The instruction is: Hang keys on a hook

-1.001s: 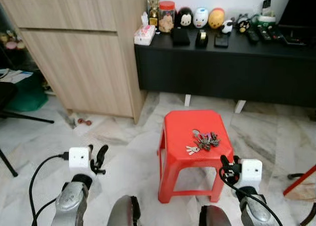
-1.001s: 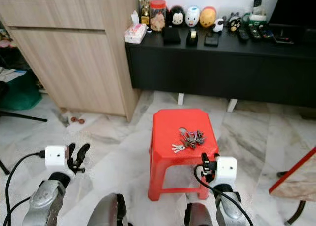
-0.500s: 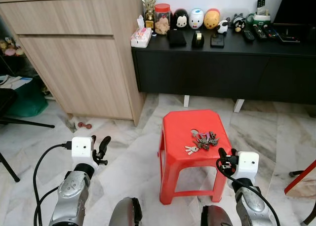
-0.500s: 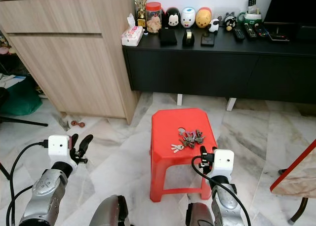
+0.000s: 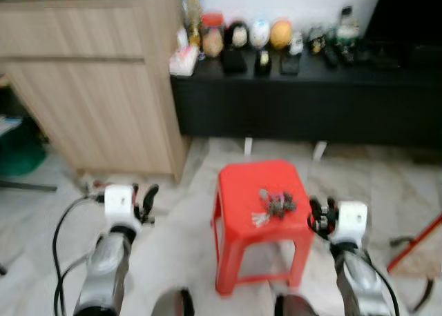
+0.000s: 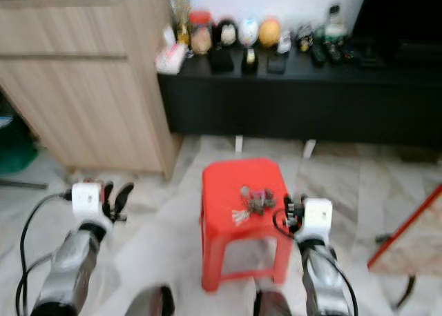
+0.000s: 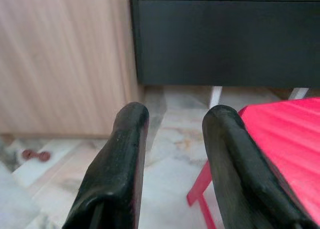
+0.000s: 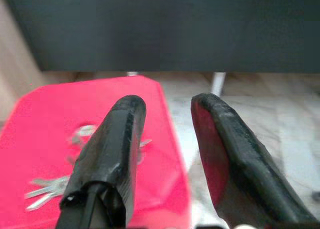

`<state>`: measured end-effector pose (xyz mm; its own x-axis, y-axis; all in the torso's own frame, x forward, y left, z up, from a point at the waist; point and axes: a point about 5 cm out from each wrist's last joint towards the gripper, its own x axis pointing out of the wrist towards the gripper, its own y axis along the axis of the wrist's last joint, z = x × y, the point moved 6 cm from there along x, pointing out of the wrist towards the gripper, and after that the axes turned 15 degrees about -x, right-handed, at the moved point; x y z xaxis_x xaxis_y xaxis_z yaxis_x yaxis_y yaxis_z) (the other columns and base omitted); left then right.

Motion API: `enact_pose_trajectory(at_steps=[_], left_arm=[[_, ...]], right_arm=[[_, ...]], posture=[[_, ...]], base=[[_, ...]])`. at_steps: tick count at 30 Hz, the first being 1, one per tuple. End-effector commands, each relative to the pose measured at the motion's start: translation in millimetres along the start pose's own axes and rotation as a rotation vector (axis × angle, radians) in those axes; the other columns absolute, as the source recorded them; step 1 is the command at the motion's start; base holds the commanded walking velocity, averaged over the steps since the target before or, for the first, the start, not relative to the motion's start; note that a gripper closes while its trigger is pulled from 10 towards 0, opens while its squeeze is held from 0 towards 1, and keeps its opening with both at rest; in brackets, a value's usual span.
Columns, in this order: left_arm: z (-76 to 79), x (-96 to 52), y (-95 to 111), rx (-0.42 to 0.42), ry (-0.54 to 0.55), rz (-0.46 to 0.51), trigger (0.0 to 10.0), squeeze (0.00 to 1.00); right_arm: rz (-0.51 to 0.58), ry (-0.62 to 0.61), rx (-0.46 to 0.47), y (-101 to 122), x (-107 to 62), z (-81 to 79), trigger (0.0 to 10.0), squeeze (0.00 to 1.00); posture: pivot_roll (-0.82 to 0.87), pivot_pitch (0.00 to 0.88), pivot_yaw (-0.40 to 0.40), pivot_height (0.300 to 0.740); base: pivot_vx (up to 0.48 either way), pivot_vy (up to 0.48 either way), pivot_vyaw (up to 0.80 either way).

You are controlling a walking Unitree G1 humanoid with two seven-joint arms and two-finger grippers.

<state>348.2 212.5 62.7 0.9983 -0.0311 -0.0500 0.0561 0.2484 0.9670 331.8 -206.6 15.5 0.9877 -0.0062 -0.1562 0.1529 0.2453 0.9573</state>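
Observation:
A bunch of keys [image 5: 274, 204] lies on top of a red plastic stool [image 5: 242, 185] on the marble floor, straight ahead. My right gripper [image 5: 319, 216] hovers open beside the stool's right edge, a short way from the keys [image 8: 82, 137], with nothing between its fingers. In the right wrist view the stool top [image 8: 45, 114] lies just beyond the right gripper [image 8: 167, 104]. My left gripper [image 5: 141, 200] is held open over the floor, left of the stool. The left wrist view has the left gripper [image 7: 172, 114] empty, with the stool's corner [image 7: 285, 134] to one side.
A tall light-wood cabinet [image 5: 90, 88] stands at the back left. A low black sideboard [image 5: 311, 102] runs behind the stool, carrying round toy figures, a jar and remotes. A red bar [image 5: 414, 243] slants in at the right edge. The eye views are blurred.
The whole picture has shifted and blurred, so the camera has moved. Both grippers sit a little higher in view. The keys still lie on the stool.

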Motion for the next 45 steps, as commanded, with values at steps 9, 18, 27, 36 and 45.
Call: enact_pose_trajectory(at_steps=[9,18,27,36,45], left_arm=[[0.5,-4.6,-2.5,-0.008,0.013,0.011,10.0,0.0],[-3.9,-16.8,-3.5,-0.01,0.061,0.036,10.0,0.0],[-2.7,-26.2,-9.2,-0.013,0.075,0.027,10.0,0.0],[1.8,-24.1,-10.6,-0.027,0.07,0.023,10.0,0.0],[10.4,-23.7,-13.0,-0.039,0.047,0.017,10.0,0.0]], right_arm=[[-0.014,0.018,-0.018,-2.5,0.7,2.8,10.0,0.0],[-0.042,0.091,-0.034,-13.1,-7.2,-12.0,10.0,0.0],[-0.047,0.159,-0.058,-7.7,0.5,-14.8,10.0,0.0],[-0.04,0.148,-0.038,-4.7,1.8,-15.0,10.0,0.0],[-0.027,0.192,-0.077,-5.9,-6.3,-23.1,10.0,0.0]], posture=[[-0.05,0.0,-0.014,0.612],[-0.01,0.017,-0.055,0.612],[-0.02,0.049,-0.073,0.612],[-0.04,0.042,-0.072,0.612],[-0.05,0.057,-0.068,0.612]], base=[[0.275,0.0,0.0],[0.118,0.0,0.36],[0.0,0.0,0.0],[0.0,0.0,0.0],[0.0,0.0,0.18]])
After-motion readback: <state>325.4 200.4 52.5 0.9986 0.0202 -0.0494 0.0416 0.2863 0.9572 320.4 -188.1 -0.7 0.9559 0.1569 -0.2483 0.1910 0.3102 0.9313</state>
